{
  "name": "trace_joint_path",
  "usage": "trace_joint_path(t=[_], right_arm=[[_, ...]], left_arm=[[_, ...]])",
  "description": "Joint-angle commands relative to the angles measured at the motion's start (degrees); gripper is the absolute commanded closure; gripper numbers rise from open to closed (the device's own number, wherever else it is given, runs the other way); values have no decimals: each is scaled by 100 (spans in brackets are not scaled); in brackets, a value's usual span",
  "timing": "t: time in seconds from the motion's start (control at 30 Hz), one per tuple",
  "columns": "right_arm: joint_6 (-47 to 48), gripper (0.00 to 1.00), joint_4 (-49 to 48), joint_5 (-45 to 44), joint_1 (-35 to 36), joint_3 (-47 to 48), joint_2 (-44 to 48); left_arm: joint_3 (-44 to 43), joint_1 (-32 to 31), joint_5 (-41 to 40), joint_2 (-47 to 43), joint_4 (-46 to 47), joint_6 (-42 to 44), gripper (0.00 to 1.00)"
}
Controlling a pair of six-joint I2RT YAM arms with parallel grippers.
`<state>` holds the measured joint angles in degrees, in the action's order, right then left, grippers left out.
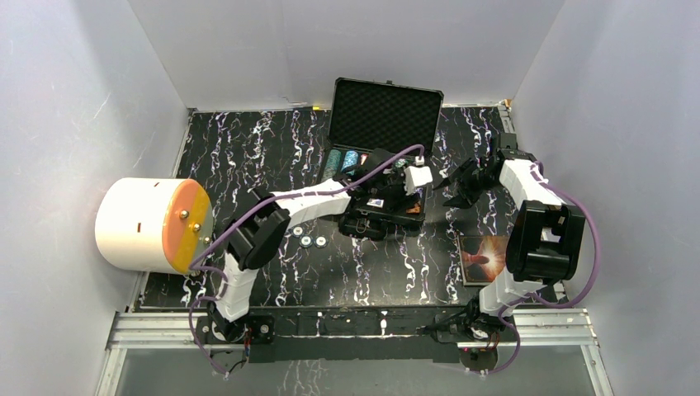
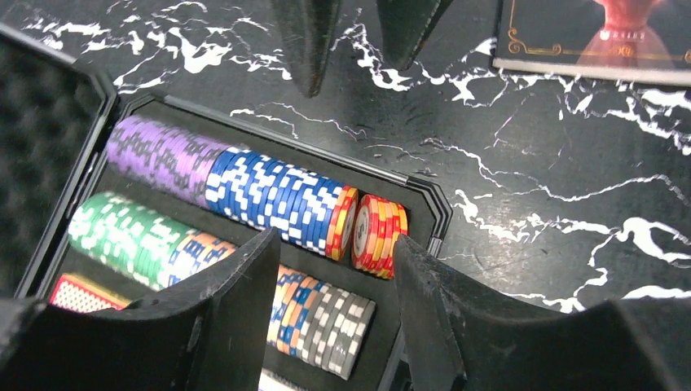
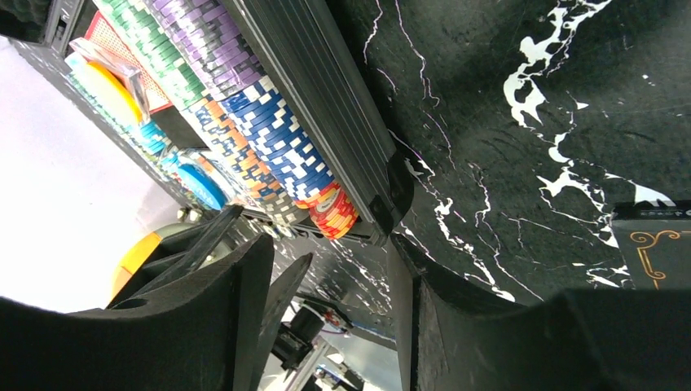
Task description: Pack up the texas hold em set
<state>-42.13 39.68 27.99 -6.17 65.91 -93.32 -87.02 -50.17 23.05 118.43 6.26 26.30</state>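
Left hand (image 2: 334,236) over case (image 1: 384,115), half-open, empty; right hand (image 3: 330,244) open, empty; chip rows (image 2: 269,195) run lid-to-front.

L gripper (image 1: 415,191) hangs over the open case (image 1: 384,115) (lid upright beyond its jaws). R gripper (image 1: 452,188) is just beside the case, apart from the book (image 1: 483,257).

Chips (image 2: 277,199) in case (image 1: 384,115); book (image 1: 483,257) right of case

The left arm (image 1: 314,202) is lying across the case (image 1: 384,115), blocking it from the front; bare surface (image 1: 239,157) is stretching left of it toward the cylinder (image 1: 136,224).
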Motion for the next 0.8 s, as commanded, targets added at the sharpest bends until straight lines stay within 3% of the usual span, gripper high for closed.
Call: trace_joint_path(t=[0.0,0.1,0.27,0.5,0.6,0.77], right_arm=[[407,37,246,-328,214,522,100],[647,35,380,-808,565,949,165],[966,27,379,-1955,1822,1592,199],[1363,22,242,-2885,3566,2197,-246],[1681,22,118,-3269,4278,2322,-459],[2293,21,-101,-3693,5356,2441,-952]], left_arm=[[347,148,-533,-980,654,-999,46],[662,440,-1147,-1435,802,-1657,41],[1175,1111,-2086,-2378,624,-2631,36],[868,1955,-3853,-3061,-1073,-3161,26],[345,2503,-3876,-3100,-2178,-3642,22],[292,3345,-3062,-3304,-2604,-4320,17]])
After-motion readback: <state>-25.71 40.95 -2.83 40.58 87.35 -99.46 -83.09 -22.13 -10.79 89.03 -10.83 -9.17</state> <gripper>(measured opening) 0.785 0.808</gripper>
